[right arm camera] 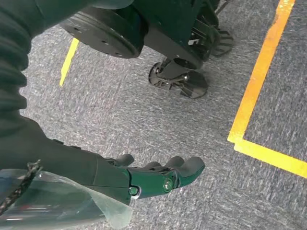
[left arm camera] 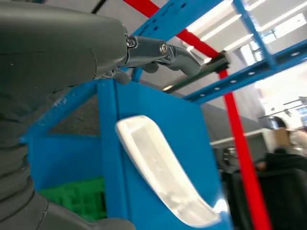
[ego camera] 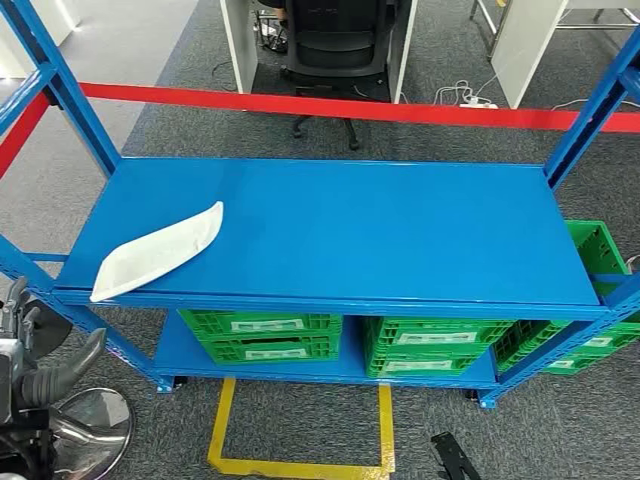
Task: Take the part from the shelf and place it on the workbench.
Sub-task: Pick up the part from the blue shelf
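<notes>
One flat, glossy white part [ego camera: 158, 252] lies on smooth blue shelf [ego camera: 362, 230]

Green crates [ego camera: 260, 336] are sitting on the rack's lower level, another green crate [ego camera: 598, 248] standing beside its right end. Red barrier tape [ego camera: 362, 108] is stretching behind, before a black office chair [ego camera: 334, 40]. Yellow floor tape [ego camera: 302, 466] is framing grey carpet [ego camera: 302, 425].

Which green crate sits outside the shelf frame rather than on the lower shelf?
The green crate at the right end, beyond the blue upright. The others, like the left lower crate, sit under the top shelf.
</notes>
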Action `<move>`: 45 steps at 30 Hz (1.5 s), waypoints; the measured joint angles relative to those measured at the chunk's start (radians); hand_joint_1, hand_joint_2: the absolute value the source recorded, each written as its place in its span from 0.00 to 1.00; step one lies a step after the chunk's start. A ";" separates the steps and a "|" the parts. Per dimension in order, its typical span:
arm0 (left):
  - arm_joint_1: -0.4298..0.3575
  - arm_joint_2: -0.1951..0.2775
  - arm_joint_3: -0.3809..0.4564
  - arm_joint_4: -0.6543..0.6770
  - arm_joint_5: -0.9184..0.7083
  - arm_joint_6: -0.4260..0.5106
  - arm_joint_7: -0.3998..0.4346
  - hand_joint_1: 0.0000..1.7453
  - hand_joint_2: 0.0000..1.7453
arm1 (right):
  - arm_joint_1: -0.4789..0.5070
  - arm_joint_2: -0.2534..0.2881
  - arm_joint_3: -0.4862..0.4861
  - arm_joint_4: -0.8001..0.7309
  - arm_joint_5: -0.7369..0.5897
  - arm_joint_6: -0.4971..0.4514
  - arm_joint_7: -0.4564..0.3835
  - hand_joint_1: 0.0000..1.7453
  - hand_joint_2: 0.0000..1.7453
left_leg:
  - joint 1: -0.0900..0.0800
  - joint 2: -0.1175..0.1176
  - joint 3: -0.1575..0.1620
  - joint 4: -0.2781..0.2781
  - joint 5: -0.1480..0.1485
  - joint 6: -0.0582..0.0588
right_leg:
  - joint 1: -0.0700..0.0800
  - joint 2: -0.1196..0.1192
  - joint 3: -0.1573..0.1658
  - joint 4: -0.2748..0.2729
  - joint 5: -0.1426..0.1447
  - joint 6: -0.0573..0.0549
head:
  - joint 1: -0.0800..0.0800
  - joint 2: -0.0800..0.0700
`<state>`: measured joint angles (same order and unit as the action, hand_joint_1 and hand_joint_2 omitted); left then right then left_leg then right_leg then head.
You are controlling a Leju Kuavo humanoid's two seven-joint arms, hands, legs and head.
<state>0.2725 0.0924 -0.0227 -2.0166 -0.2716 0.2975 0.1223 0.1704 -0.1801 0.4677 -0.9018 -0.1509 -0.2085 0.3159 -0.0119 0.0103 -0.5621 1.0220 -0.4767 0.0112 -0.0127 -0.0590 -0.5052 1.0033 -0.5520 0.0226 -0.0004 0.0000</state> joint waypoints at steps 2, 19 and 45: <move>-0.012 0.010 0.002 0.015 -0.004 -0.009 0.011 0.00 1.00 | -0.004 0.000 0.003 0.000 0.002 0.002 0.003 0.00 1.00 | 0.000 0.000 0.000 0.000 0.000 0.000 | 0.000 0.000 0.000 0.000 0.000 0.000 | 0.000 0.000; -0.300 0.153 -0.063 0.238 -0.313 -0.251 0.217 0.00 1.00 | -0.049 0.000 0.032 0.003 0.017 0.061 -0.020 0.00 1.00 | 0.000 0.001 0.000 0.001 0.001 0.001 | 0.000 0.002 0.010 0.000 0.002 0.002 | 0.000 0.000; -0.457 0.190 -0.180 0.413 -0.403 -0.435 0.316 0.00 1.00 | -0.073 0.012 0.032 0.045 0.022 0.100 -0.046 0.00 1.00 | 0.000 0.004 0.000 0.001 0.002 0.002 | 0.000 0.003 0.010 0.000 0.004 0.002 | 0.000 0.000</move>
<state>-0.1850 0.2826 -0.2030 -1.6038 -0.6746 -0.1376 0.4379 0.0977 -0.1678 0.4994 -0.8573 -0.1286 -0.1089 0.2703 -0.0122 0.0143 -0.5626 1.0227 -0.4746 0.0133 -0.0126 -0.0556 -0.4953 1.0034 -0.5483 0.0246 -0.0005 0.0001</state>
